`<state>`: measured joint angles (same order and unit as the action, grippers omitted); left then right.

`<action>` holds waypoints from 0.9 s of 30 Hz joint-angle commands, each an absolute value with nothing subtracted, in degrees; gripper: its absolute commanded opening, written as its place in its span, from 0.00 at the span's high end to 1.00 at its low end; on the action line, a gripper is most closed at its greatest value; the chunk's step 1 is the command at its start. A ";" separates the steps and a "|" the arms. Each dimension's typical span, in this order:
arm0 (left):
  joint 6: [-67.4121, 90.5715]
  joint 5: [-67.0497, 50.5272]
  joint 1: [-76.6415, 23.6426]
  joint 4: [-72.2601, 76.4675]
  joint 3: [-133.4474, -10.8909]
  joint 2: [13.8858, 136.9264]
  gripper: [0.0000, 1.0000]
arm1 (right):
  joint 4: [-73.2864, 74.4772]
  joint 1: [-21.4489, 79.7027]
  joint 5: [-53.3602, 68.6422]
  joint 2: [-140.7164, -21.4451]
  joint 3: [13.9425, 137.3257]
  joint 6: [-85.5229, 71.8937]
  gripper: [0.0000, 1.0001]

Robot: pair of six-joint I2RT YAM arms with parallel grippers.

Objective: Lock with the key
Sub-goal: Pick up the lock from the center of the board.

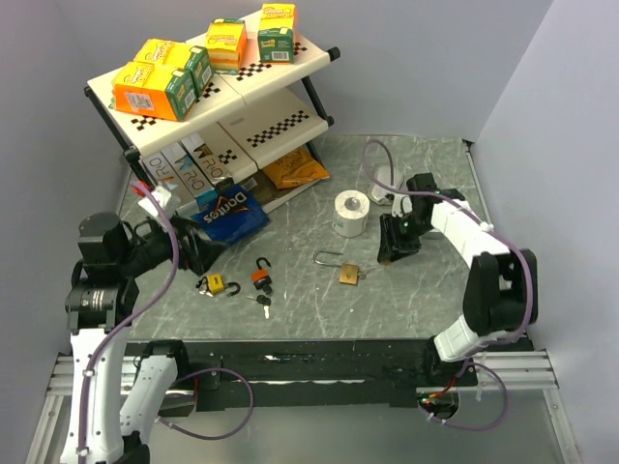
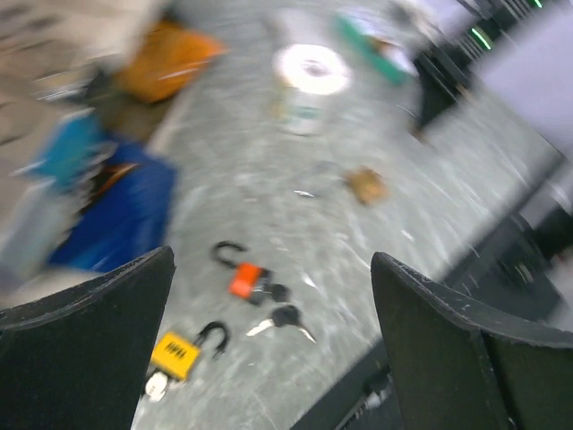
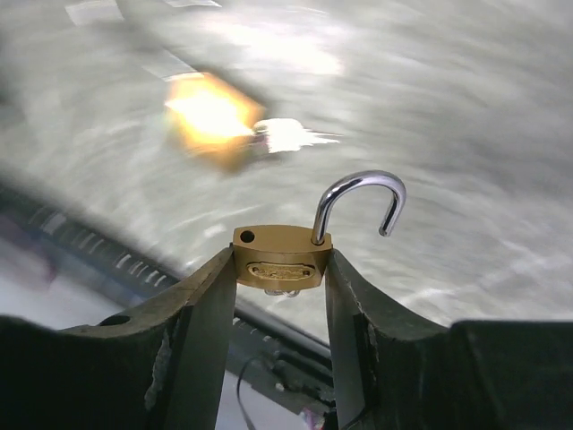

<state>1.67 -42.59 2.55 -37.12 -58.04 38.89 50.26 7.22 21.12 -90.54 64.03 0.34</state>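
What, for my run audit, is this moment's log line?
left gripper: open, empty | right gripper: shut on brass padlock | shackle: open

The blue foil crisp bag [image 1: 229, 207], lying on the left of the table just in front of the rack's lowest shelf, bears the brand name "Doritos" in pale letters. The flat white boxes [image 1: 174, 166] on that lowest shelf, at the far left, carry large dark capitals lying sideways; they cannot be read with certainty. The orange-and-green cartons [image 1: 155, 89] on the top shelf show print too small to read. The small yellow padlock [image 2: 175, 353] at the near left has a dark label, blurred. The brass padlock with the open steel shackle [image 3: 282, 260] has an embossed oval mark, illegible.
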 commanded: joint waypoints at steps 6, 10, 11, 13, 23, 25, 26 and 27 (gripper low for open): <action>-22.47 -70.12 2.37 -39.46 -53.53 39.64 0.04 | 72.93 14.57 61.67 -83.49 77.34 28.36 1.00; -32.32 -73.13 0.27 -37.00 -50.98 42.44 0.03 | 76.03 25.37 69.07 -81.66 77.17 31.03 1.00; -39.48 -72.60 -3.74 -38.22 -51.32 43.32 0.01 | 75.24 27.23 69.26 -81.13 77.08 30.59 1.00; -46.72 -69.71 -9.20 -42.60 -53.16 46.30 0.02 | 73.39 29.96 69.35 -79.90 77.17 29.53 1.00; -45.72 -62.76 -30.73 -18.94 -46.50 46.14 0.19 | 73.74 38.23 69.52 -80.51 77.61 29.97 1.00; -44.48 -60.48 -33.56 -16.71 -45.70 46.67 0.22 | 73.39 39.11 69.43 -80.86 78.22 29.45 1.00; -44.56 -59.86 -36.36 -16.35 -45.70 47.02 0.26 | 73.65 39.29 69.69 -81.12 78.57 29.53 1.00; -44.82 -58.29 -37.78 -16.43 -45.88 47.54 0.28 | 73.74 39.72 70.22 -81.47 79.01 29.62 1.00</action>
<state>-44.86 -61.82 -32.34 -25.45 -46.00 46.85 73.19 38.24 66.22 -82.48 76.09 28.25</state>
